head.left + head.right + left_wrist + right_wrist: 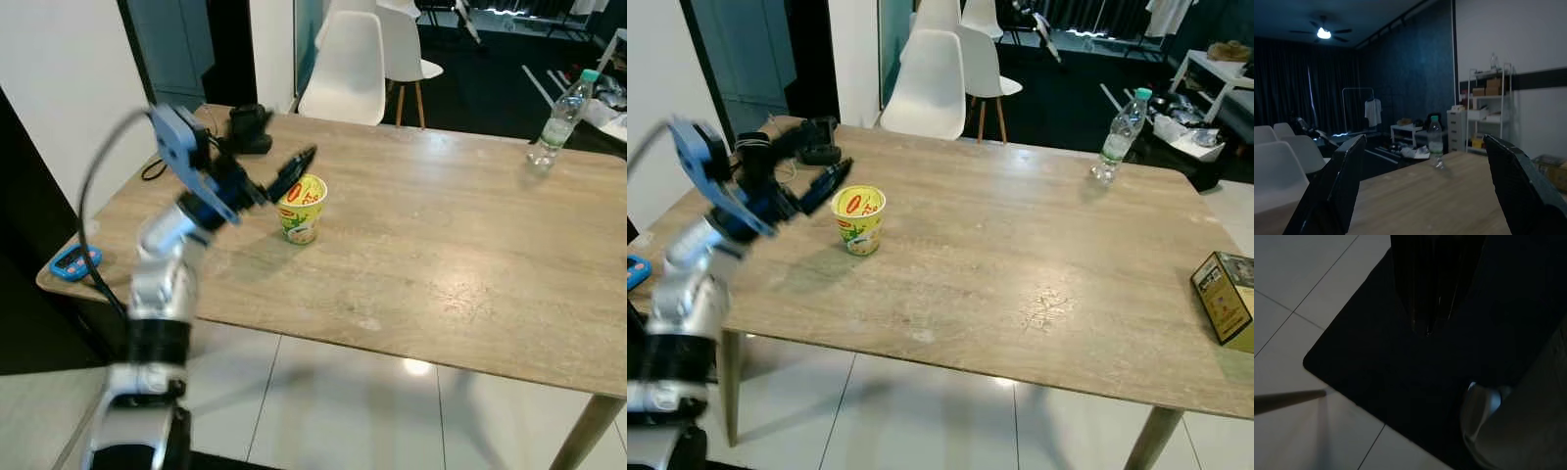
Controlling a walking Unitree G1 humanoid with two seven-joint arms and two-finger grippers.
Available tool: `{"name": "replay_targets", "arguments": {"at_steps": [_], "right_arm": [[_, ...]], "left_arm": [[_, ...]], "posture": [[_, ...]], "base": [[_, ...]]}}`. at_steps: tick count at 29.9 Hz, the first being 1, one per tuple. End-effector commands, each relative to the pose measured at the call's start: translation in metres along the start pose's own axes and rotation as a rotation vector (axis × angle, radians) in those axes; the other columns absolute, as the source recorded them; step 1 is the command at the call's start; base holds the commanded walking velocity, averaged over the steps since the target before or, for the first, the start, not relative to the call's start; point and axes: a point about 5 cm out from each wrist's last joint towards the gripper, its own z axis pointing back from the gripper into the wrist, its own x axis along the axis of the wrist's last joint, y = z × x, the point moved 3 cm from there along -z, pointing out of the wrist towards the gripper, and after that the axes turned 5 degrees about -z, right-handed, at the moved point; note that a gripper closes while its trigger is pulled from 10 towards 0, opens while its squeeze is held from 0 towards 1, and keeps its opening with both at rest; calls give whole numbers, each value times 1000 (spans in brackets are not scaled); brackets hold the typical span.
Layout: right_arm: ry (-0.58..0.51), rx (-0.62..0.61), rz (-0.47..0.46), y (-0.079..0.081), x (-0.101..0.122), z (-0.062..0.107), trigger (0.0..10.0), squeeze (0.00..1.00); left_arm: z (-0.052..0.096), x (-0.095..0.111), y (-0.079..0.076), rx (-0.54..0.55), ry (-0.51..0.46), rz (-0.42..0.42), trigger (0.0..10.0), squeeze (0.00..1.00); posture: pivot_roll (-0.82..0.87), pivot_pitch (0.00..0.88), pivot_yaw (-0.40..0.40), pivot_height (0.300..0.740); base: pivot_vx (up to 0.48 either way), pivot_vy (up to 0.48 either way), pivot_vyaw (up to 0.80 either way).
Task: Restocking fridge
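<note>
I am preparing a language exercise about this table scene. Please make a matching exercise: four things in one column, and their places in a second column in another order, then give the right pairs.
Things:
1. noodle cup
2. water bottle
3. yellow box
4. blue device

Places:
A. at the table's right edge
B. at the far side of the table, to the right
C. at the table's left near corner
D. just beyond the fingers of the open left gripper

Pairs: 1-D, 2-B, 3-A, 4-C
</note>
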Motion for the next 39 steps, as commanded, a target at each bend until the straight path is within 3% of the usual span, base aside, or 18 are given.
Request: {"name": "replay_targets", "arguments": {"at_steps": [1, 13, 25, 31, 34, 37, 39], "right_arm": [[9, -11, -15, -1, 0, 0, 10000, 0], [25, -7, -28, 3, -3, -1, 10000, 0], [30, -21, -34, 1, -2, -1, 10000, 0], [40, -25, -28, 1, -5, -1, 10000, 0], [44, -26, -29, 1, -7, 0, 10000, 0], [47, -27, -29, 0, -8, 0, 10000, 0], [52, -29, -29, 0, -10, 0, 10000, 0]], "left_arm": [[-6, 5, -10, -9, -32, 30, 10000, 0], [-11, 7, -20, -22, -5, 11, 10000, 0], [-21, -1, -44, -96, 47, -4, 10000, 0], [-22, -4, -64, -198, 88, 20, 10000, 0], [-21, -5, -67, -219, 111, 24, 10000, 0], [-16, -5, -73, -291, 135, 18, 10000, 0], [0, -10, -78, -403, 228, -16, 10000, 0]], "posture": [[32, 0, -65, 740], [52, 0, -57, 740], [55, 0, -55, 740], [56, 0, -52, 740], [58, 0, -53, 740], [58, 0, -53, 740], [57, 0, -52, 740]], "base": [[345, 0, 0], [328, 0, 0], [80, 0, 0], [0, -370, 0], [0, 0, 0], [0, 0, 0], [0, 0, 0]]}}
